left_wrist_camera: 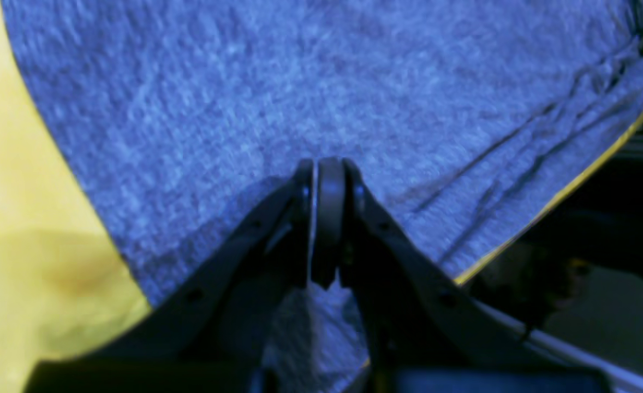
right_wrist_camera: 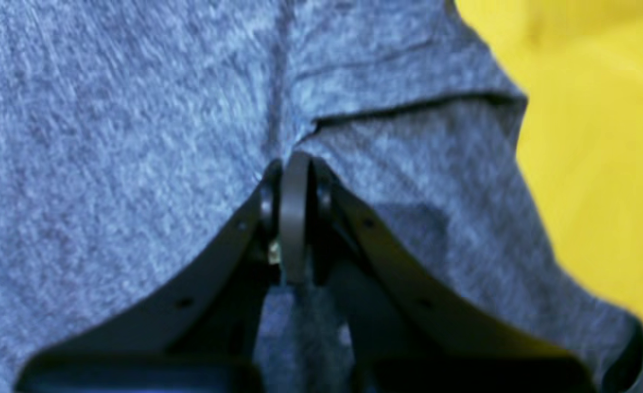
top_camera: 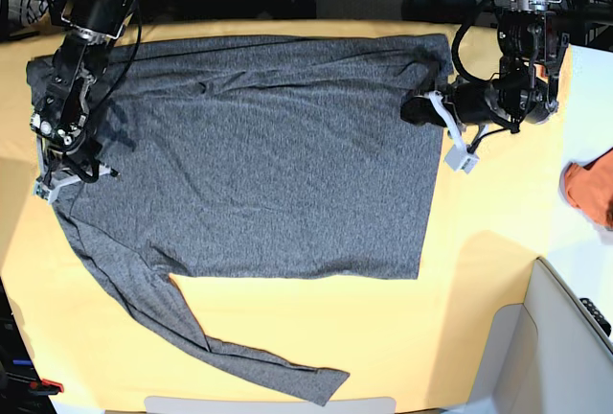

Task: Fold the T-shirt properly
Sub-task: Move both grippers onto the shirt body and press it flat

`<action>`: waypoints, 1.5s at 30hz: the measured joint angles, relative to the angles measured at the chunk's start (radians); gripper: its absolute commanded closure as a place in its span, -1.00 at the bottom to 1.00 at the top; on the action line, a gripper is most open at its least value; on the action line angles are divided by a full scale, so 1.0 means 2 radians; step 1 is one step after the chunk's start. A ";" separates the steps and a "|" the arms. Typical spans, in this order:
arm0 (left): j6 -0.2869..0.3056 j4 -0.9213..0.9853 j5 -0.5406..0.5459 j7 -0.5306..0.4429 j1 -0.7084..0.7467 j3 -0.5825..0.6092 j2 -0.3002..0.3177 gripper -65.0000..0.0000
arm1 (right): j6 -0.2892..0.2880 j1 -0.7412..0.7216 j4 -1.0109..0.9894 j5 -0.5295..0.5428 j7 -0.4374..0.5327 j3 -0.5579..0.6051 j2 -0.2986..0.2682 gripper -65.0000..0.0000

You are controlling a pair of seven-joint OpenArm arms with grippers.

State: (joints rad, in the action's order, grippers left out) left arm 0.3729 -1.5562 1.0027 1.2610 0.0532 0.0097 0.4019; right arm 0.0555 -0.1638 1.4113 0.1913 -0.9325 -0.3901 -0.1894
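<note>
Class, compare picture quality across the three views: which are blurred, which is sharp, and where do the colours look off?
Left wrist view: soft blur, shirt tinted blue. Right wrist view: blurrier still, claw edges smeared, same blue cast. Base view: sharp, shirt true grey, evenly lit.

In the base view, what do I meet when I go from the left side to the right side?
Right gripper → grey T-shirt → left gripper → bare yellow cloth → orange thing at the right edge.

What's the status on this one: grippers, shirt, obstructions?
Left gripper and right gripper both shut over the T-shirt. Shirt partly lifted off yellow cloth, one sleeve trailing, unfolded. Nothing on the shirt.
</note>
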 measured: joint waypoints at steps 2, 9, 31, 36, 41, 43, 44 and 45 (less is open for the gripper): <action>-0.001 0.020 0.004 -0.014 0.002 0.007 0.002 0.98 | -0.001 -0.001 -0.008 0.000 0.009 0.000 -0.003 1.00; 0.001 0.030 0.009 -0.022 0.001 0.008 0.003 0.98 | -0.003 0.003 -0.015 0.001 0.002 0.001 -0.035 1.00; 0.001 0.030 0.009 -0.024 0.001 0.008 0.003 0.98 | 0.000 0.029 -0.022 -0.002 -0.012 0.001 -0.148 1.00; 0.001 0.030 0.010 -0.029 0.005 0.008 0.003 0.98 | -0.001 0.013 -0.021 0.000 -0.014 -0.003 -0.150 1.00; 0.001 0.030 0.010 -0.033 0.006 0.008 0.003 0.98 | -0.004 0.049 0.061 0.002 -0.024 0.002 -0.090 1.00; 0.001 0.030 0.009 -0.043 0.009 0.008 0.003 0.98 | -0.003 0.055 0.076 0.005 -0.057 0.005 -0.067 1.00; 0.001 0.030 0.006 -0.047 0.012 0.008 0.003 0.98 | -0.003 0.054 0.078 0.003 -0.060 0.005 -0.061 1.00; 0.003 0.030 0.001 -0.052 0.013 0.008 0.003 0.98 | -0.003 0.054 0.078 0.003 -0.059 0.005 -0.060 1.00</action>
State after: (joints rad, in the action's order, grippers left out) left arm 0.3794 -1.4956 1.0046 1.1576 0.0799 0.0254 0.4076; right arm 0.0494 -0.0563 1.5681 0.1978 -1.0504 -0.3809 -0.3092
